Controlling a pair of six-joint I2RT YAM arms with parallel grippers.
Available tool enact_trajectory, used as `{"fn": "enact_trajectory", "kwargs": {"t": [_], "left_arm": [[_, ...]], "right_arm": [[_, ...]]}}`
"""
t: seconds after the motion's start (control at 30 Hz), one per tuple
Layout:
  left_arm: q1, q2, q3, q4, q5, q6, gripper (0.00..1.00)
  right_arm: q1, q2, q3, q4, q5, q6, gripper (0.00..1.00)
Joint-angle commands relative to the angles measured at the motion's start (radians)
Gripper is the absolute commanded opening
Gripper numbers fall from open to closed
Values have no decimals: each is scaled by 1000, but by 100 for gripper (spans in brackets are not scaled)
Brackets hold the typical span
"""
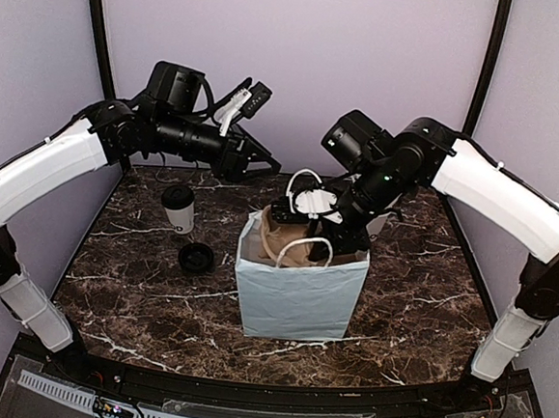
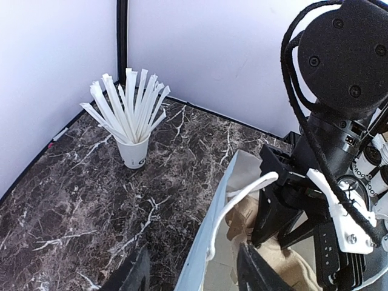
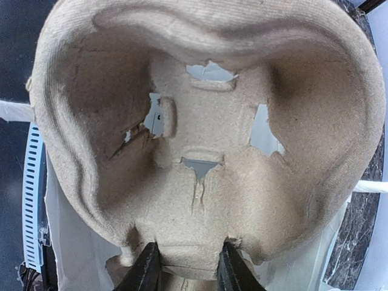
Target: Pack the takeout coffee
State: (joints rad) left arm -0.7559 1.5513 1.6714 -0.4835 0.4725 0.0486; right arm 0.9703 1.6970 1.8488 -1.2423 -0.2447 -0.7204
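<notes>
Standing upright, lid up, the takeout coffee (image 1: 178,208) rests; left claw (image 2: 194,271) released, right claw (image 3: 185,268) grasping carrier (image 3: 209,139).

marble table (image 1: 417,307) bears bag (image 1: 296,302), coffee cup (image 1: 179,211), lid (image 1: 196,258).

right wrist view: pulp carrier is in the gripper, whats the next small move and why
Probably ease the right gripper down a little, seating the brown pulp cup carrier deeper in the light blue paper bag before letting go. The fingers pinch the carrier's edge, and it appears to sit tilted up near the bag's mouth.
</notes>
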Motion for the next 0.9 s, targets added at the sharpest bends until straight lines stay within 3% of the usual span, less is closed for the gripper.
{"fn": "enact_trajectory", "kwargs": {"t": [0.0,0.4,0.87], "left_arm": [[13,-69,-61,68,-59,-7,52],[87,-209,-263,199,-189,-15,56],[202,-271,-470,296,-142,-5,56]], "right_arm": [[11,28,44,-51,18,23,32],[13,71,31,-119,133,30,31],[14,116,-91,-178,240,57,30]]}}
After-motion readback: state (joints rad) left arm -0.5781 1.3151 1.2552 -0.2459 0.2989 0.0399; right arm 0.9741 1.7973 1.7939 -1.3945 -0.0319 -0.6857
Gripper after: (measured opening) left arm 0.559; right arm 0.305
